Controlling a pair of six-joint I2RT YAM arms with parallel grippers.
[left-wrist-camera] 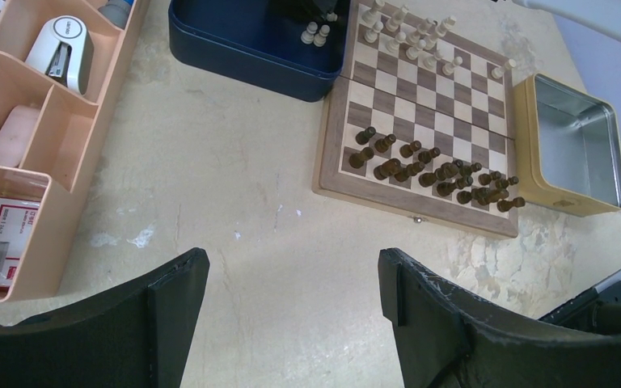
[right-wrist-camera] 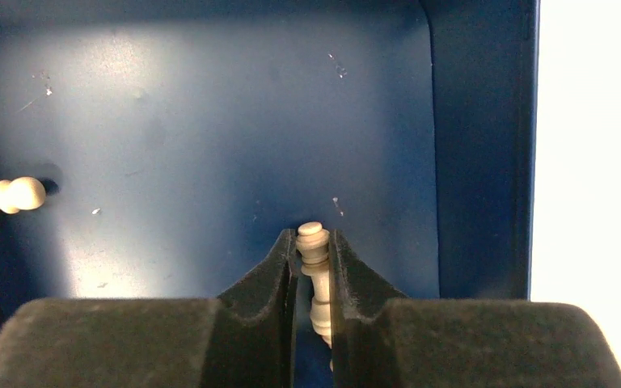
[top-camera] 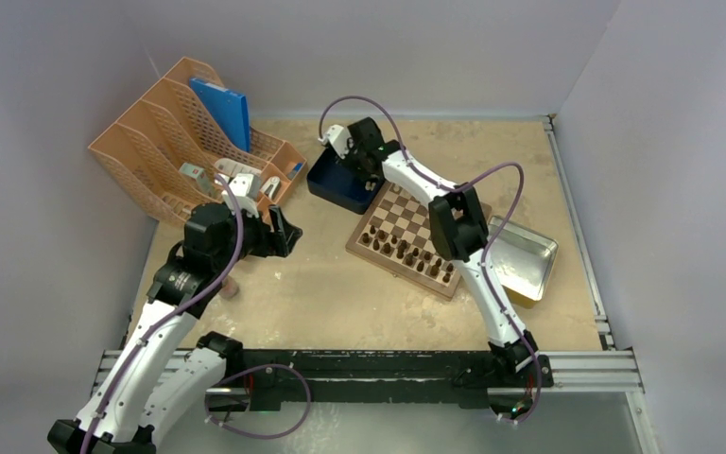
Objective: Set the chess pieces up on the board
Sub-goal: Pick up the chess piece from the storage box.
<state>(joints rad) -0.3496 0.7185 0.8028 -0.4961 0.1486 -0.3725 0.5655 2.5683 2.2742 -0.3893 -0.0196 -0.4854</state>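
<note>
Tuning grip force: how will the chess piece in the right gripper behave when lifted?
Probably light and stiff: the chess piece looks like turned wood. Its rounded body may pivot or slip in the right gripper; dropped, it could roll.

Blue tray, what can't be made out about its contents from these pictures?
- Top external: the right end effector covers the back right part of the blue tray; contents unseen there.
- Right wrist: held cream piece, its base hidden by the fingers; type unclear.
- Right wrist: second cream piece cut off by the left edge.
</note>
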